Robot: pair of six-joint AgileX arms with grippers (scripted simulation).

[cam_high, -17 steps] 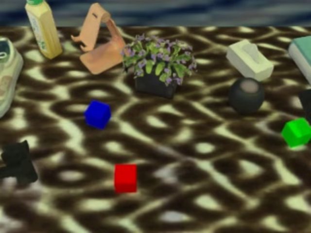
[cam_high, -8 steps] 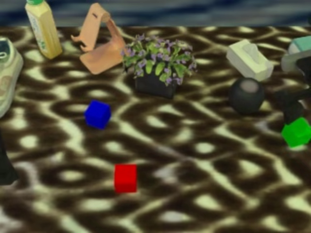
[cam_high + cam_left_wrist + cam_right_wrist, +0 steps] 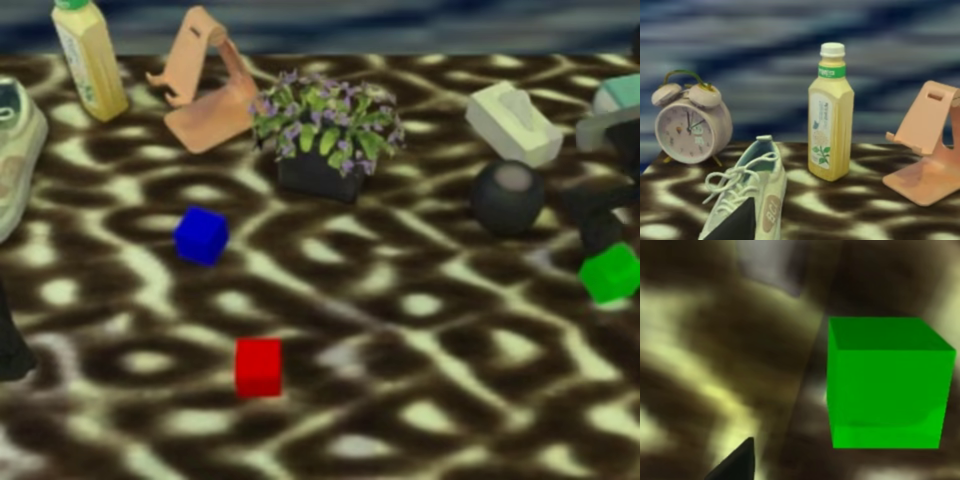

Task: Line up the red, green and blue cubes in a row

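Note:
The green cube (image 3: 611, 272) lies near the table's right edge and fills much of the right wrist view (image 3: 887, 382). My right gripper (image 3: 603, 232) hangs open just behind and above it, not touching it. One dark fingertip (image 3: 740, 462) shows beside the cube, with nothing between the fingers. The blue cube (image 3: 201, 236) sits left of centre. The red cube (image 3: 258, 367) sits nearer the front, a little to the right of the blue one. My left gripper (image 3: 10, 350) is parked at the left edge, open, with one dark fingertip (image 3: 735, 222) showing.
A dark ball (image 3: 508, 197) and a white box (image 3: 514, 123) stand behind the green cube. A potted plant (image 3: 325, 135), a peach phone stand (image 3: 205, 85), a yellow bottle (image 3: 90, 60) and a shoe (image 3: 15, 150) line the back and left. An alarm clock (image 3: 690, 122) stands behind the shoe.
My right arm came in from the right edge and now hangs by the green cube. My left arm drew back to the left edge. The cubes have not moved.

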